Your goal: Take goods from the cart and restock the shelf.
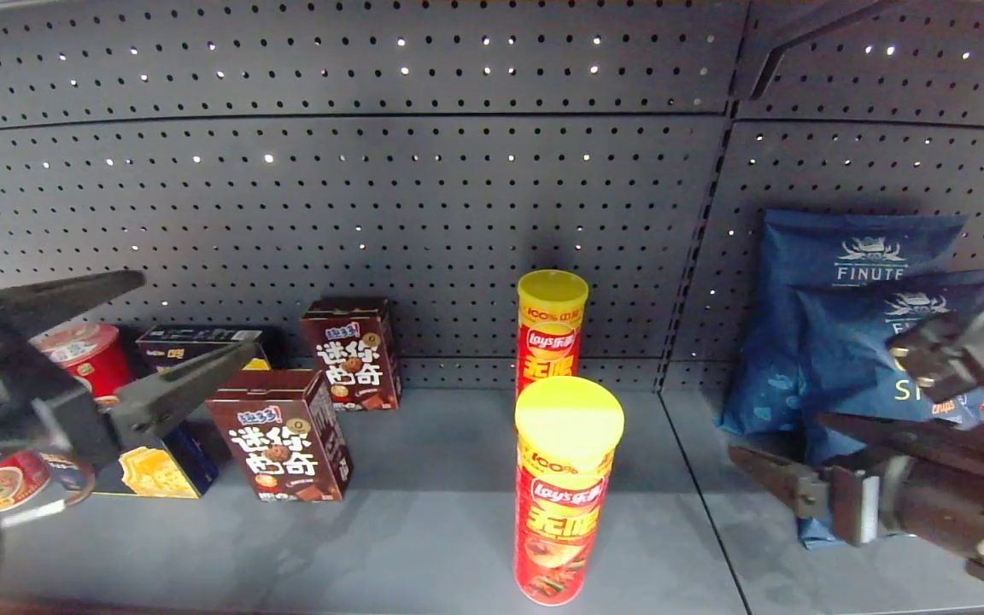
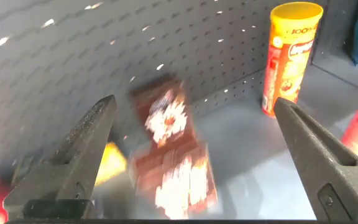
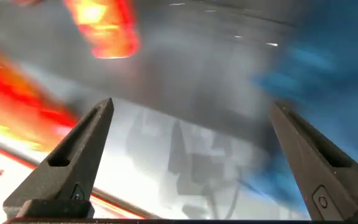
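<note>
Two yellow-lidded red chip cans stand mid-shelf, one at the front point(image 1: 567, 491) and one at the back point(image 1: 550, 333). To their left are two brown cookie boxes, front point(image 1: 280, 444) and rear point(image 1: 351, 352). My left gripper point(image 1: 195, 312) hangs open and empty at the shelf's left end, just left of the front brown box. In the left wrist view that gripper point(image 2: 194, 104) frames the blurred brown boxes point(image 2: 173, 168), with a chip can point(image 2: 289, 56) beyond. My right gripper point(image 1: 778, 437) is open and empty in front of the blue snack bags point(image 1: 851, 316); the right wrist view shows it point(image 3: 192, 106) over the shelf floor.
A red cup point(image 1: 86, 359), a dark box point(image 1: 197, 342), a blue-and-yellow box point(image 1: 159, 465) and a bowl point(image 1: 9, 478) crowd the left end. The pegboard back wall point(image 1: 424, 213) closes the rear. A vertical divider point(image 1: 697, 256) separates the bays. Bare shelf floor point(image 1: 432, 512) lies between boxes and cans.
</note>
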Robot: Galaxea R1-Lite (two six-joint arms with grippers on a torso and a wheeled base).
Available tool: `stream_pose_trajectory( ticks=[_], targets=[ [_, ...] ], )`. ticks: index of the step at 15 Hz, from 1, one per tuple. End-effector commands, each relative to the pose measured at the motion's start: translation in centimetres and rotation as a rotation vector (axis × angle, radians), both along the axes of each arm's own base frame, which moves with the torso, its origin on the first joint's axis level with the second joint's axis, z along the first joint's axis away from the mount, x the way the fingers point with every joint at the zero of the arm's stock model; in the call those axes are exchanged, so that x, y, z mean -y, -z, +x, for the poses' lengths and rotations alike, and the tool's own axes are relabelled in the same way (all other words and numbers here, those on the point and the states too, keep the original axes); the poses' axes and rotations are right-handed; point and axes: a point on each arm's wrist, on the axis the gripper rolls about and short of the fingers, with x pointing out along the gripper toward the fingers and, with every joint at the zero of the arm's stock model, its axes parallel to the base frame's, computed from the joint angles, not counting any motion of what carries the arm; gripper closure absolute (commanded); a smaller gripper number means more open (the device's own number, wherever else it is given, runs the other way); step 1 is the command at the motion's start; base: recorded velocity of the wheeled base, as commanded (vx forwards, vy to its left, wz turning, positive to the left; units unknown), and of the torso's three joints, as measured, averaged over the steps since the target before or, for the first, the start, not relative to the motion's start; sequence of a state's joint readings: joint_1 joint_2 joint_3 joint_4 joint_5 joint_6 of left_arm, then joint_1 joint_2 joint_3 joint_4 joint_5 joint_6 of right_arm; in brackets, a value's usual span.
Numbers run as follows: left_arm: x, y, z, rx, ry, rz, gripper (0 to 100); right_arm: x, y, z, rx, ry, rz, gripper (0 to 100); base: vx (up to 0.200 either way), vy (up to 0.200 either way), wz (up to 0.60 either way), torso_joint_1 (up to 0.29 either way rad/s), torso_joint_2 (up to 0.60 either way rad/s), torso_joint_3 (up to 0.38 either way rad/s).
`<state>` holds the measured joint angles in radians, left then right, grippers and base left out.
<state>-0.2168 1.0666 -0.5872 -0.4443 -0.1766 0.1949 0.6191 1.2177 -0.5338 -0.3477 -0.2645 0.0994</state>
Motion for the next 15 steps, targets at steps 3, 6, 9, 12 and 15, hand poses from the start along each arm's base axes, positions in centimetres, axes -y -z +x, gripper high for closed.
stream_pose_trajectory(
  ticks=[3,6,9,12,15],
  targets=[
    [-3.4,8.0,-12.4,-0.018,-0.32,-0.059,0,9.4,4.4,-10.7,0.095,0.398,0.024,0,0.0,0.0,0.0,0.0,0.0,0.0],
    [-3.6,11.0,-15.8,-0.073,-0.368,-0.043,0,10.4,6.1,-14.0,0.09,0.562,0.006,0,0.0,0.0,0.0,0.0,0.0,0.0],
    [-3.7,13.2,-17.6,-0.047,-0.35,-0.05,0,10.5,7.9,-16.3,0.172,0.548,0.048,0,0.0,0.0,0.0,0.0,0.0,0.0],
    [-3.6,14.2,-17.1,-0.03,-0.321,-0.052,0,10.4,9.6,-17.0,0.238,0.471,0.094,0,0.0,0.0,0.0,0.0,0.0,0.0],
    [-3.5,16.4,-16.0,-0.004,-0.299,-0.064,0,10.3,11.2,-16.1,0.289,0.45,0.104,0,0.0,0.0,0.0,0.0,0.0,0.0]
  ],
)
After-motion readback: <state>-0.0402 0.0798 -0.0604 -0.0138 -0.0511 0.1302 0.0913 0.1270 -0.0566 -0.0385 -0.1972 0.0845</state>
